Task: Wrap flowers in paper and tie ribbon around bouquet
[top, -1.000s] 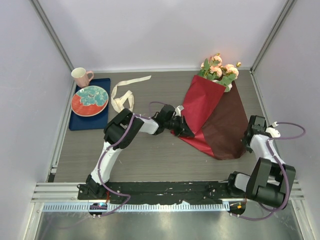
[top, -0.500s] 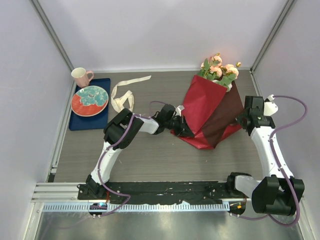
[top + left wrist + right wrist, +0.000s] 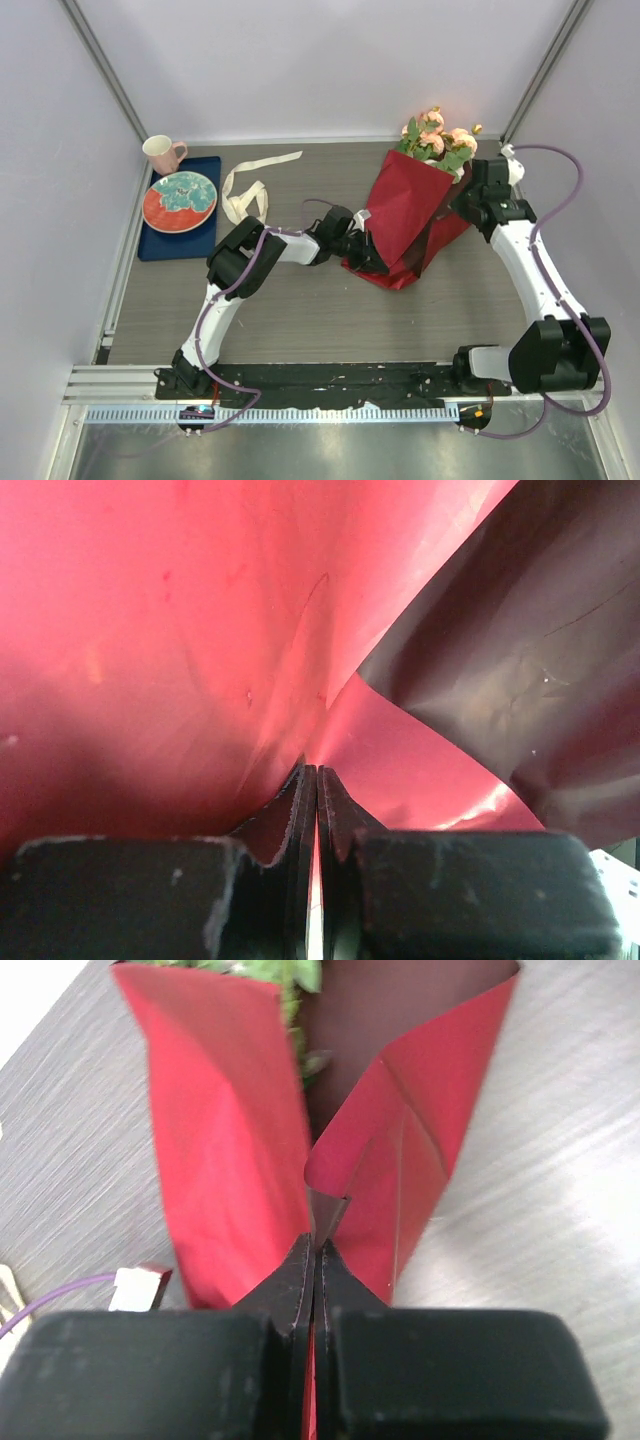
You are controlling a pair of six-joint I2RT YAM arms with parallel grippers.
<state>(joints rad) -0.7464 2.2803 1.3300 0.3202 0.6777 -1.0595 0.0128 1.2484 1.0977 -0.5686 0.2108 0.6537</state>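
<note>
Red paper [image 3: 405,215] folded into a cone around the flowers [image 3: 438,135], pinched from both sides.
At far right of the table the roses' heads stick out of the cone's open far end. The dark blue tray [image 3: 165,243] at far left carries a red-and-teal plate [image 3: 180,200], with a pink mug [image 3: 160,153] at its far corner and the ribbon [image 3: 245,190] lying loose just beside it. The left gripper [image 3: 372,262] reaches in low and flat, pressed together on the cone's near left edge. The right gripper [image 3: 462,205] stretches far forward, clamping a fold on the right side. Only the wrist views show both pinches closely; the left one shows mostly paper, bright face and dark underside.
</note>
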